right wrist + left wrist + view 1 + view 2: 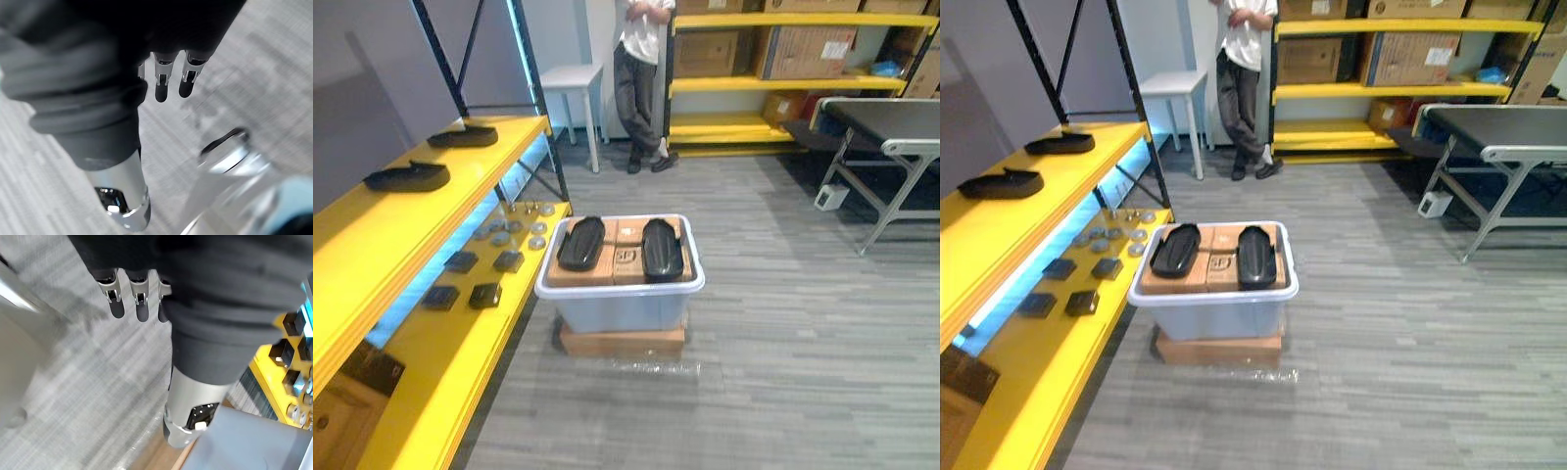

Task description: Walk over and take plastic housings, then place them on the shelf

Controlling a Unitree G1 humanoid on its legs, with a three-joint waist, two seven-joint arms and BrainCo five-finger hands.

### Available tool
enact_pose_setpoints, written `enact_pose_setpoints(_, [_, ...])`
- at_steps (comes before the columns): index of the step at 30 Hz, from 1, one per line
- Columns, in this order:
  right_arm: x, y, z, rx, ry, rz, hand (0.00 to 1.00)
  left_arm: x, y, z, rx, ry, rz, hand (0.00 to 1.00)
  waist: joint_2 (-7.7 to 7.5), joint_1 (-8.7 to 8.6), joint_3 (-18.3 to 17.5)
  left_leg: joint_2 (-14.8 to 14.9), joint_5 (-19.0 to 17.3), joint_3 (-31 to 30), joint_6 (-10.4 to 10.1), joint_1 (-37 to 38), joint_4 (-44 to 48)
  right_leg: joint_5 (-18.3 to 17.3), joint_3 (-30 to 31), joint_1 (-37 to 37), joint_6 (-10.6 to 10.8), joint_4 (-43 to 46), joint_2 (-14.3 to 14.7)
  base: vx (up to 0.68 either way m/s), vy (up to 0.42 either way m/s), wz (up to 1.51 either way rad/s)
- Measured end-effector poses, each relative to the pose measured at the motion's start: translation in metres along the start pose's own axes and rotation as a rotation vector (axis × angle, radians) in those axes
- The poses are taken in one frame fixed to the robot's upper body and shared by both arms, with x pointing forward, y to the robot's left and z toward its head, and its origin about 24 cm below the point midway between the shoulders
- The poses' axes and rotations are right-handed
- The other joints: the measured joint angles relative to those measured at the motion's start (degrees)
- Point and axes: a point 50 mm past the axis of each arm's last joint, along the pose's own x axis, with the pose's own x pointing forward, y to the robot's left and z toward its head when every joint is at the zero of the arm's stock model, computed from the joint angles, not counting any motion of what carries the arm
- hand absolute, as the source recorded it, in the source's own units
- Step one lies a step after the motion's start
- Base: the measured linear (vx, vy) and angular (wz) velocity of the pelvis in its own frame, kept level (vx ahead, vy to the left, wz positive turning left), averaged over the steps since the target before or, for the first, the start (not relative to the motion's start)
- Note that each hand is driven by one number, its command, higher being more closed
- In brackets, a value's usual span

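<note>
Two black plastic housings [581, 243] [661, 249] lie side by side on brown cartons inside a pale grey bin [622, 299], which stands on a flat cardboard box on the floor ahead of me. Two more black housings [408, 177] [463, 137] rest on the upper level of the yellow shelf [372, 235] at the left. My left hand [139, 303] hangs over the grey floor with its fingers straight and nothing in it; the bin's wall [254, 440] and the yellow shelf [274, 377] show past it. My right hand [161, 83] also hangs over the floor, fingers relaxed and empty.
The shelf's lower level holds small dark blocks [484, 294] and metal discs [514, 227]. A person [641, 78] stands at the back beside a white table [573, 78]. A yellow rack of cardboard boxes [783, 83] and a black-topped conveyor table [886, 122] stand at the right.
</note>
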Motion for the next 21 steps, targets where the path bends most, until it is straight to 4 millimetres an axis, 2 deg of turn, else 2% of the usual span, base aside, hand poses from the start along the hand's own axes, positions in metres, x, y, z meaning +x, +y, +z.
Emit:
enact_pose_setpoints(1, [0.000, -0.005, -0.002, 0.024, 0.007, -0.018, 0.00, -0.003, 0.010, -0.010, -0.007, 0.029, 0.021, 0.00, -0.54, 1.02, -0.26, 0.56, -3.98, 4.23, 2.88, -4.13, -0.83, 0.10, 1.55, 3.84, 0.23, -3.56, -0.47, 0.48, 0.018, -0.58])
enact_pose_setpoints(2, [0.000, -0.007, -0.001, 0.033, 0.007, -0.026, 0.00, -0.005, 0.013, -0.015, -0.010, 0.047, 0.028, 0.00, -0.57, 1.48, -0.23, 0.66, -6.22, 6.08, 4.41, -6.19, -2.50, 0.02, 2.39, 5.35, 0.50, -5.01, -0.95, 0.50, 0.080, -0.61])
enact_pose_setpoints(3, [0.001, -0.010, 0.004, 0.055, -0.001, -0.036, 0.00, -0.008, 0.022, -0.027, -0.018, 0.086, 0.043, 0.00, -0.73, 2.06, -0.10, 0.16, -10.65, 9.11, 6.15, -10.05, -8.50, 0.14, 3.72, 7.88, 1.56, -7.42, -2.45, 0.53, 0.157, -0.66])
enact_pose_setpoints(4, [0.003, -0.010, 0.011, 0.115, -0.013, -0.048, 0.00, -0.012, 0.028, -0.038, -0.021, 0.127, 0.058, 0.00, -1.30, 2.56, 0.39, -1.04, -12.26, 12.49, 6.67, -11.39, -20.03, -0.39, 5.24, 10.31, 2.85, -8.59, -4.78, 0.55, 0.200, -0.69])
enact_pose_setpoints(5, [0.004, -0.013, 0.012, 0.146, -0.012, -0.062, 0.00, -0.014, 0.031, -0.044, -0.020, 0.146, 0.066, 0.00, -1.55, 2.63, 0.55, -1.81, -11.89, 14.08, 7.03, -11.23, -27.61, -0.92, 5.69, 11.12, 3.73, -8.76, -5.98, 0.56, 0.252, -0.56])
enact_pose_setpoints(6, [0.004, -0.017, 0.016, 0.186, -0.020, -0.076, 0.00, -0.016, 0.034, -0.050, -0.021, 0.169, 0.071, 0.00, -1.22, 2.52, 0.35, -2.72, -9.80, 15.83, 8.52, -10.53, -40.10, -1.43, 5.58, 12.21, 4.50, -9.28, -6.96, 0.54, 0.252, -0.43])
enact_pose_setpoints(7, [0.005, -0.013, 0.012, 0.193, 0.011, -0.072, 0.00, -0.017, 0.041, -0.052, 0.002, 0.193, 0.083, 0.00, -2.93, 2.76, -0.10, -5.21, -6.49, 18.72, 12.67, -8.18, -43.27, -1.58, 5.61, 13.47, 5.28, -9.46, -9.75, 0.65, 0.286, -0.23])
enact_pose_setpoints(9, [0.007, -0.004, 0.016, 0.174, 0.003, -0.047, 0.00, -0.012, 0.040, -0.041, 0.018, 0.160, 0.071, 0.00, -3.14, 2.21, -0.60, -5.85, -8.49, 18.45, 12.92, -7.57, -44.22, 3.29, 5.81, 13.27, 5.69, -9.23, -9.68, 0.55, 0.254, 0.00])
enact_pose_setpoints(10, [0.007, 0.000, 0.017, 0.135, 0.003, -0.032, 0.00, -0.009, 0.039, -0.033, 0.030, 0.140, 0.065, 0.00, -3.51, 2.28, -0.63, -6.69, -9.28, 18.21, 13.99, -6.24, -44.89, 4.45, 7.05, 11.86, 6.66, -4.53, -10.01, 0.51, 0.259, 0.20])
enact_pose_setpoints(11, [0.008, 0.004, 0.021, 0.080, -0.006, -0.016, 0.00, -0.007, 0.037, -0.027, 0.050, 0.126, 0.056, 0.00, -3.67, 1.75, -0.36, -7.21, -10.42, 17.50, 13.82, -4.66, -45.76, 4.91, 7.18, 8.89, 10.63, 3.21, -10.17, 0.49, 0.241, 0.32])
enact_pose_setpoints(12, [0.009, 0.011, 0.026, 0.004, -0.021, 0.004, 0.00, -0.005, 0.033, -0.021, 0.080, 0.114, 0.041, 0.00, -3.39, 1.19, 0.15, -7.71, -11.07, 16.76, 13.59, -2.29, -47.59, 7.27, 7.92, 4.30, 18.81, 14.01, -10.57, 0.47, 0.184, 0.38])
enact_pose_setpoints(13, [0.009, 0.019, 0.032, -0.079, -0.041, 0.031, 0.00, -0.001, 0.030, -0.012, 0.140, 0.095, 0.021, 0.00, -2.99, 0.90, 1.04, -8.21, -10.41, 15.96, 13.84, 1.48, -50.65, 6.37, 9.65, -1.36, 19.61, 26.56, -10.50, 0.53, 0.134, 0.45])
enact_pose_setpoints(14, [0.009, 0.022, 0.037, -0.151, -0.061, 0.047, 0.00, 0.002, 0.026, -0.002, 0.210, 0.074, 0.000, 0.00, -2.92, 1.05, 1.36, -8.76, -9.70, 15.68, 13.66, 5.72, -54.00, 3.21, 8.09, -4.55, 18.45, 29.83, -11.60, 0.44, 0.094, 0.38])
enact_pose_setpoints(15, [0.009, 0.025, 0.041, -0.186, -0.079, 0.058, 0.00, 0.003, 0.024, 0.004, 0.230, 0.055, -0.009, 0.00, -2.94, 1.09, 1.28, -9.01, -9.52, 15.61, 13.47, 7.48, -55.66, 1.60, 6.38, -5.76, 16.82, 28.16, -12.46, 0.40, 0.030, 0.35])
enact_pose_setpoints(16, [0.008, 0.033, 0.049, -0.233, -0.125, 0.079, 0.00, 0.004, 0.020, 0.013, 0.243, 0.011, -0.022, 0.00, -2.91, 1.01, 1.14, -9.08, -9.36, 15.11, 13.13, 9.61, -57.69, 0.18, 3.93, -7.66, 14.91, 21.01, -13.15, 0.22, -0.011, 0.29])
enact_pose_setpoints(17, [0.007, 0.039, 0.055, -0.250, -0.155, 0.092, 0.00, 0.005, 0.017, 0.021, 0.245, -0.018, -0.029, 0.00, -2.98, 0.89, 1.07, -9.16, -9.32, 14.48, 12.82, 9.99, -58.20, 0.20, 3.41, -8.72, 14.60, 16.28, -13.08, 0.46, -0.107, 0.52])
enact_pose_setpoints(18, [0.004, 0.048, 0.065, -0.278, -0.213, 0.107, 0.00, 0.007, 0.013, 0.032, 0.253, -0.060, -0.034, 0.00, -3.72, 0.52, 0.62, -9.80, -9.40, 13.21, 11.91, 10.14, -59.04, 2.25, 3.68, -10.61, 12.69, 5.90, -12.59, 0.40, -0.152, 0.74])
enact_pose_setpoints(19, [0.001, 0.052, 0.075, -0.321, -0.272, 0.105, 0.00, 0.008, 0.012, 0.039, 0.258, -0.089, -0.027, 0.00, -4.32, -0.02, 0.42, -10.37, -10.04, 11.55, 10.82, 10.51, -59.03, 9.63, 3.77, -11.14, 10.24, -0.26, -12.70, 0.49, -0.225, 0.70])
enact_pose_setpoints(20, [-0.001, 0.051, 0.082, -0.341, -0.304, 0.093, 0.00, 0.007, 0.010, 0.034, 0.254, -0.073, -0.028, 0.00, -3.25, -0.11, 0.10, -9.53, -10.13, 11.09, 10.08, 10.75, -59.15, 10.07, 3.15, -9.97, 9.71, -0.93, -11.75, 0.41, -0.198, 0.30])
enact_pose_setpoints(21, [-0.007, 0.056, 0.096, -0.389, -0.389, 0.096, 0.00, 0.004, 0.015, 0.021, 0.246, -0.044, -0.019, 0.00, -2.17, 0.09, -0.59, -8.13, -10.00, 11.66, 9.27, 10.96, -59.01, 10.23, 3.06, -8.84, 9.44, -2.74, -10.69, 0.46, -0.229, -0.16])
